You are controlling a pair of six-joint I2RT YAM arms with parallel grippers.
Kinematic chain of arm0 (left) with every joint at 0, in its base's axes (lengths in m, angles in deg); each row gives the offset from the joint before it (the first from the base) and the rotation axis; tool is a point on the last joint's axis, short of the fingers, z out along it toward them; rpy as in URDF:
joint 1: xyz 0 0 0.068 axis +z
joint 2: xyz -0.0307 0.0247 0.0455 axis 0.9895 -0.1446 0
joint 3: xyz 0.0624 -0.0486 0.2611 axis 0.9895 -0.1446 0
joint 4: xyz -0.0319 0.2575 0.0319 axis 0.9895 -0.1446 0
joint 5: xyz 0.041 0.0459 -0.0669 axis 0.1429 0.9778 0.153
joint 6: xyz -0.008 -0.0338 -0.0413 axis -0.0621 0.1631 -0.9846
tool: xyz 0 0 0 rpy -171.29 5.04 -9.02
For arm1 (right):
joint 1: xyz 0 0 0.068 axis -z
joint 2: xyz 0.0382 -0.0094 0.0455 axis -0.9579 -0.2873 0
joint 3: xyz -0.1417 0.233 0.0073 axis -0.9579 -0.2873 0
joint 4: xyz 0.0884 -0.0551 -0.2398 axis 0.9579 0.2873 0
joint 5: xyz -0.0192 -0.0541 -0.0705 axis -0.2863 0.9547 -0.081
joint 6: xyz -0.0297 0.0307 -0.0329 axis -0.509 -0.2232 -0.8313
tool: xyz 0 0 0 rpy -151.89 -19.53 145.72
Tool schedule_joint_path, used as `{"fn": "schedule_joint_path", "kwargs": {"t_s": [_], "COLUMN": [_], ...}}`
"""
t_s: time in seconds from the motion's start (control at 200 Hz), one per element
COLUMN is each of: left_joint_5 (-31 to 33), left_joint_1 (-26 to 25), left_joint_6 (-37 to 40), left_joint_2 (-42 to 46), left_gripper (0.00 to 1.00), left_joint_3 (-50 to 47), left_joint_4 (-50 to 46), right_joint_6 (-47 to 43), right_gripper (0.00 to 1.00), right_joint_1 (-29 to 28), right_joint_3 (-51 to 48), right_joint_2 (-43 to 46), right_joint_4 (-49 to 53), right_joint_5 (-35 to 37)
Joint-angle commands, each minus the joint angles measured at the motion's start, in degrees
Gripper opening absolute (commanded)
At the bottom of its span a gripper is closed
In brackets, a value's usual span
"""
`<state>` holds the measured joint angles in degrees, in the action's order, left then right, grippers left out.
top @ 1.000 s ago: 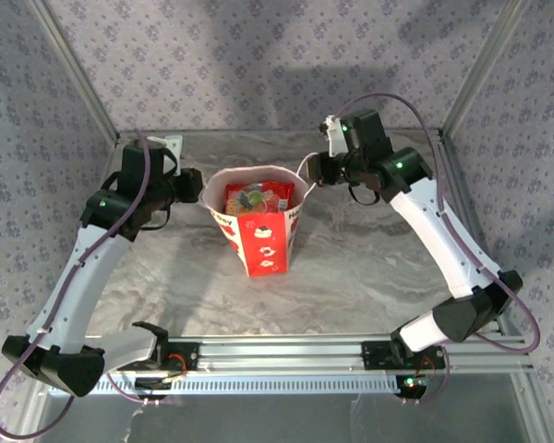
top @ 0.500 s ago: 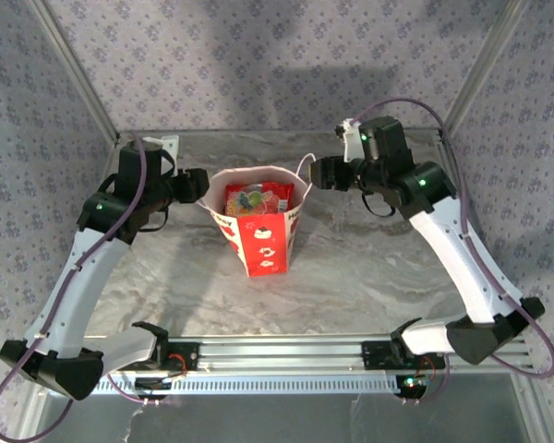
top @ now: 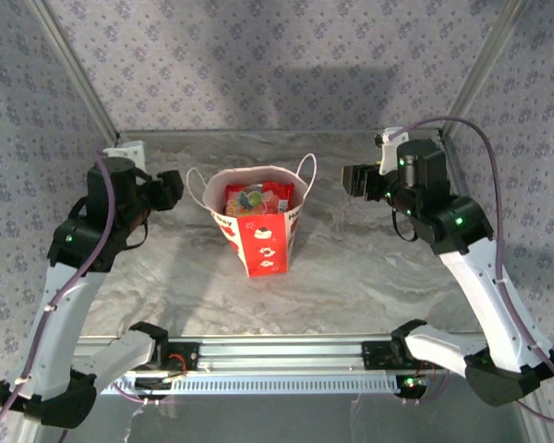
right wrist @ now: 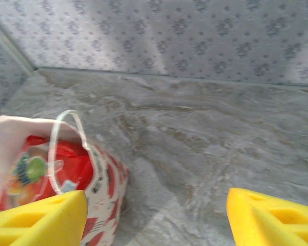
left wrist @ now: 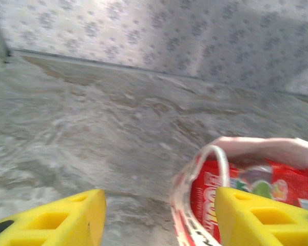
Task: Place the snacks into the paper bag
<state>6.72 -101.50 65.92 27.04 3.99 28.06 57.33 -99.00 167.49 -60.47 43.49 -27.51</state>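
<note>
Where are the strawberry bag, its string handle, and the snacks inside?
paper bag (top: pixel 264 247), top view, red front wall.
handle (left wrist: pixel 213 148), left wrist view, top of cord loop.
snacks (top: pixel 256 198), top view, fruit-print packet.

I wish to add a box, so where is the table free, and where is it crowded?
Free: the wide table strip between the paper bag and the arm bases, and the strip behind the bag up to the back wall. Crowded: both sides of the bag, where the open left gripper and open right gripper hover.

Soft even overhead light, faint shadows, left wrist view motion-blurred
</note>
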Motion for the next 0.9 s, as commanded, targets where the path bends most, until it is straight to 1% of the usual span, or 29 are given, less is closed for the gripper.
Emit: {"fn": "schedule_joint_path", "kwargs": {"t_s": [0.0, 0.06, 0.115, 0.195, 0.215, 0.27, 0.305, 0.385, 0.515, 0.575, 0.625, 0.68, 0.79, 0.894], "left_joint_5": [9.6, 11.7, 12.1, 12.1, 12.1, 11.5, 10.9, 11.2, 17.9, 19.6, 20.3, 21.2, 20.9, 21.0], "left_joint_1": [2.8, 4.8, 6.5, 7.9, 8.0, 8.0, 8.0, 8.0, 8.0, 9.0, 10.3, 11.6, 15.2, 16.8], "left_joint_6": [-2.5, -3.2, -3.1, -2.7, -2.4, -0.8, 0.1, 1.9, 6.3, 8.4, 9.5, 8.8, 5.2, 5.6], "left_joint_2": [4.0, 5.8, 6.4, 5.8, 5.6, 6.0, 6.3, 6.5, 2.3, -0.9, -3.7, -6.1, -8.9, -12.0], "left_gripper": [0.57, 0.56, 0.56, 0.55, 0.54, 0.54, 0.54, 0.55, 0.55, 0.55, 0.55, 0.57, 0.58, 0.58], "left_joint_3": [-1.3, -3.5, -6.1, -10.2, -11.5, -16.5, -20.0, -27.1, -36.2, -39.7, -42.5, -44.9, -49.7, -52.6], "left_joint_4": [-1.5, -0.7, 0.1, 1.8, 2.8, 7.2, 11.7, 19.6, 29.6, 35.1, 40.0, 44.8, 53.9, 62.5], "right_joint_6": [-0.7, 0.3, 0.7, 1.8, 2.0, 1.7, 1.6, 1.1, 3.0, 4.0, 3.5, 2.2, 0.9, 2.2], "right_gripper": [0.75, 0.78, 0.8, 0.82, 0.82, 0.81, 0.81, 0.81, 0.84, 0.84, 0.84, 0.86, 0.88, 0.91], "right_joint_1": [1.9, 3.6, 5.5, 9.3, 10.3, 13.1, 14.8, 18.5, 23.4, 25.3, 25.8, 25.8, 26.0, 27.8], "right_joint_3": [-4.9, -8.2, -11.4, -14.5, -17.0, -20.0, -21.9, -26.9, -35.4, -37.8, -40.2, -43.1, -48.6, -53.6], "right_joint_2": [1.9, 3.0, 3.6, 3.5, 3.5, 3.5, 3.6, 3.8, 3.6, 4.0, 4.3, 4.7, 3.5, 1.5], "right_joint_4": [-4.1, -5.8, -7.5, -8.4, -9.2, -11.8, -13.4, -18.6, -26.7, -28.7, -31.6, -35.4, -41.9, -48.6], "right_joint_5": [7.7, 10.6, 12.1, 11.4, 10.7, 8.3, 6.9, 5.4, 7.2, 5.8, 4.9, 5.2, 10.4, 13.0]}}
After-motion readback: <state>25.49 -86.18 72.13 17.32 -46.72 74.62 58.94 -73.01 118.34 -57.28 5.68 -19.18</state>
